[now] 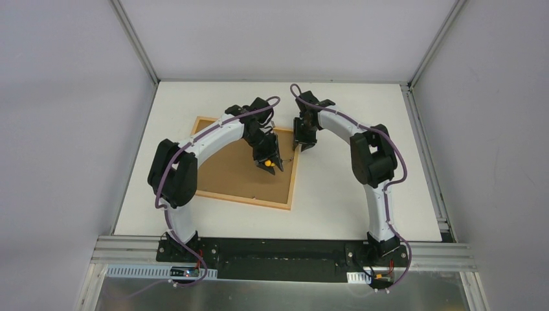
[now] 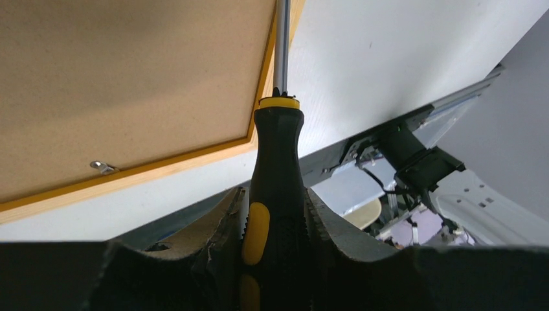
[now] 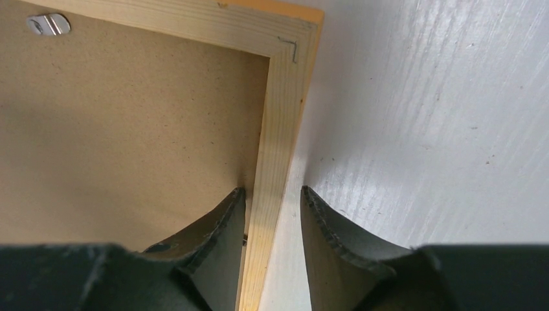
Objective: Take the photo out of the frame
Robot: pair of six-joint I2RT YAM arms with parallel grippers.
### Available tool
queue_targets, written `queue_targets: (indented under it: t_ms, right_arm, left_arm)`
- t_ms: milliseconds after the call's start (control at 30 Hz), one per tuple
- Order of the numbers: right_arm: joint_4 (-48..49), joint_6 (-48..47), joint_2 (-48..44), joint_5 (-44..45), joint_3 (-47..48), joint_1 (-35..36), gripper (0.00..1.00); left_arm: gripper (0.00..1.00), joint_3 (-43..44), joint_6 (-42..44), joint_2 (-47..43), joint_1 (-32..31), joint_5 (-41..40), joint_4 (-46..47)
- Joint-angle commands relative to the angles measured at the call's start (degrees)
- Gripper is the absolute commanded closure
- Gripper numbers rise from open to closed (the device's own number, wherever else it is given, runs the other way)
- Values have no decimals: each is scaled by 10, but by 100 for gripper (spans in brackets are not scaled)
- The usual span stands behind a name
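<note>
Your left gripper (image 2: 274, 193) is clenched on the black-and-yellow screwdriver (image 2: 277, 142); your right gripper (image 3: 273, 192) loosely straddles a rail of the frame (image 3: 280, 110), jaws apart. The frame lies back-up mid-picture on the white table (image 1: 336, 194) between grey walls (image 1: 65, 97), its brown backing board (image 3: 129, 129) hiding the photo.

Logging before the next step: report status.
Left gripper shut on screwdriver. Right gripper open, straddling frame rail. Frame face down, photo not visible; backing board, metal clip in the way.

Bright, even overhead light — soft shadows; the right end effector (image 3: 272, 189) looms dark, slightly blurred.
</note>
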Motion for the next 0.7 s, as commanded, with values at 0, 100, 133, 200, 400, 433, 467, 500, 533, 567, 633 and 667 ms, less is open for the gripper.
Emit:
queue_targets:
  t_ms: [0,100,133,200,400,433,467,500,533,567,633,667]
  right_arm:
    - [-14,-11,0,10,26,5,61]
    - [-21,-10,-5,7,24,5,61]
    - [-23,-10,-9,5,22,5,60]
    - [-37,-9,-22,5,23,5,58]
    - [-32,-29,-143,18,-57,5,35]
    - [-8,-41,-192,6,-92,5,33]
    - [28,-58,-235,-24,-139,5,31]
    - [85,-74,-277,-71,-186,10,31]
    - [136,-97,-323,-97,-241,18,30]
    - [175,-119,-363,-122,-290,31,29]
    - [233,-187,-439,-127,-369,72,28]
    - [258,-211,-468,-125,-399,95,28]
  left_arm:
    - [100,26,52,16,-10,43,-74]
    - [100,41,52,-4,-12,13,-75]
    - [100,46,52,-15,-12,-3,-76]
    - [100,53,41,-38,-10,-25,-75]
    - [100,33,-8,-78,-2,26,-75]
    - [100,25,-18,-84,0,38,-75]
    - [100,17,-24,-89,0,51,-75]
    - [100,11,-28,-96,1,68,-76]
    - [100,5,-32,-103,2,80,-76]
    - [100,-1,-34,-111,4,90,-76]
    - [100,-12,-39,-128,6,106,-77]
    - [100,-18,-42,-137,7,116,-77]
